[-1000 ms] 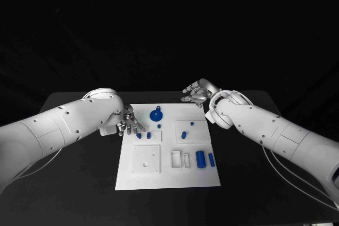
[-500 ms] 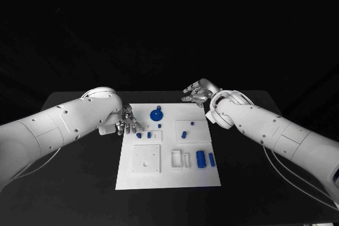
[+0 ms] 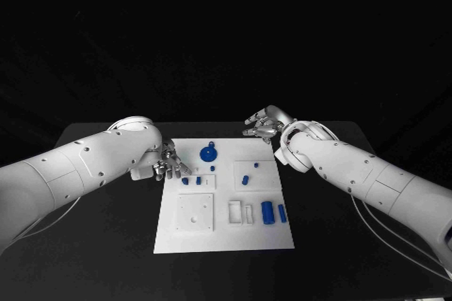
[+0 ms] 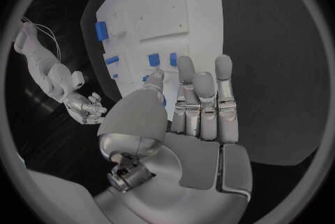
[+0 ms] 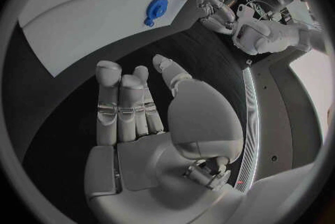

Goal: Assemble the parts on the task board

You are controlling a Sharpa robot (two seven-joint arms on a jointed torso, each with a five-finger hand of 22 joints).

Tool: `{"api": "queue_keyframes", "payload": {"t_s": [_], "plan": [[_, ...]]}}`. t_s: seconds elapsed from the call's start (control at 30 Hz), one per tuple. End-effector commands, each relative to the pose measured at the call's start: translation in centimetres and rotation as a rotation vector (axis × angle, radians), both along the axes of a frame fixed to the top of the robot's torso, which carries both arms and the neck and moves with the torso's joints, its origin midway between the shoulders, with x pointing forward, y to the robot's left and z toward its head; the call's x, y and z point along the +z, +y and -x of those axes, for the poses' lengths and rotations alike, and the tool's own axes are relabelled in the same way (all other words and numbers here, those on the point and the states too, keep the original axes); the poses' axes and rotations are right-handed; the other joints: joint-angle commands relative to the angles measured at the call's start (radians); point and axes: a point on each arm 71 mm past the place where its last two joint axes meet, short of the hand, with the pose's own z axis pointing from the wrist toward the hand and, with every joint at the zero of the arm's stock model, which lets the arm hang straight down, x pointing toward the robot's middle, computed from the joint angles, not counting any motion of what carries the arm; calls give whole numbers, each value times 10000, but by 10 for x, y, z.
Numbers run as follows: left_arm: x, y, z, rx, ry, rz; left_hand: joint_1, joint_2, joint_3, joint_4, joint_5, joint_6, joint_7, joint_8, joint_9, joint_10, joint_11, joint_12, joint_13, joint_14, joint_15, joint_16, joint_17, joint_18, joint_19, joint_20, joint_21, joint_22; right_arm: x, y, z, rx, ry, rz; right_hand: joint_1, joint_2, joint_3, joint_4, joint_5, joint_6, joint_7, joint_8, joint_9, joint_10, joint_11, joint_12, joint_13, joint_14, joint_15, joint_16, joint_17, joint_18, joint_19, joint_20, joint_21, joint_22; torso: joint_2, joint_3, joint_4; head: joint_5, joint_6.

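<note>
The white rectangular task board is lying mid-bench, small blue parts sitting on it. The left silver robot hand is hovering at the board's left edge, fingers apart, holding nothing. Beyond the board's far right corner, the right silver robot hand is hanging likewise empty.

The white task board lies flat in the middle of the head view, its long side running up the frame. Near its top edge lies a round blue part with a small tab; below it sit small blue parts at centre left, and two upright blue cylinders at lower right
</note>
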Motion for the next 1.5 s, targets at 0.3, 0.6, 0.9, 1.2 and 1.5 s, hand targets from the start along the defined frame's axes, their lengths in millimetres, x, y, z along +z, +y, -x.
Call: {"api": "queue_keyframes", "payload": {"t_s": [0.3, 0.6, 0.9, 1.2, 1.5], "plan": [[-2, -3, 2, -61, 482, 368, -69, 92, 19, 212, -68, -25, 67, -225, -361, 66, 42, -59, 7, 29, 38, -14, 6, -4, 34, 32, -23, 198, 0, 2, 0, 141, 18, 81, -59, -12, 18, -16, 37, -62, 30, -37, 1, -36, -56, -19, -13, 17, -22, -37, -10, 80, 489, -26, -3, 412, 5, -5, -8, 63, 7], [-3, -5, 3, -55, 693, 593, -87, 214, 20, 316, -63, -209, 235, -380, -2121, 16, 120, -34, 14, 14, 100, -20, -23, 52, 21, 92, -24, 198, -1, 3, 1, 151, 32, 77, -59, -12, 18, -16, 37, -62, 30, -37, 1, -36, -56, -19, -13, 17, -22, -37, -10, 80, 489, -26, -3, 412, 4, 12, -4, 68, 5], [-4, -2, 3, -7, 774, 541, -95, 249, 23, 312, -58, -297, 321, -388, -3180, -17, 158, -25, 3, -5, 130, -16, -46, 81, 8, 125, -31, 198, -1, 2, 1, 146, 35, 80, -95, -1, 25, -29, 40, -69, 32, -39, 0, -32, -55, -16, -19, 18, -22, -54, -23, 82, 489, -26, -8, 410, 4, 11, -3, 64, -4], [-4, -2, 3, -45, 806, 530, -77, 271, 35, 289, -48, -204, 293, -324, -3229, -10, 144, -13, 8, 0, 123, -9, -46, 79, 12, 120, -28, 199, -2, 3, 1, 151, 37, 76, -95, -1, 25, -29, 40, -69, 32, -39, 0, -32, -55, -16, -19, 18, -22, -54, -23, 82, 489, -26, -8, 410, 5, 10, -1, 52, -7], [-4, -4, 3, -60, 787, 587, -56, 288, 46, 251, -32, -183, 280, -291, -3221, 3, 136, -10, 8, 4, 114, 1, -39, 70, 19, 108, -19, 201, -2, 3, 1, 157, 42, 74, -95, -1, 25, -29, 40, -69, 32, -39, 0, -32, -55, -16, -19, 18, -22, -54, -23, 82, 489, -26, -8, 410, 3, 11, 0, 54, -2]]}}
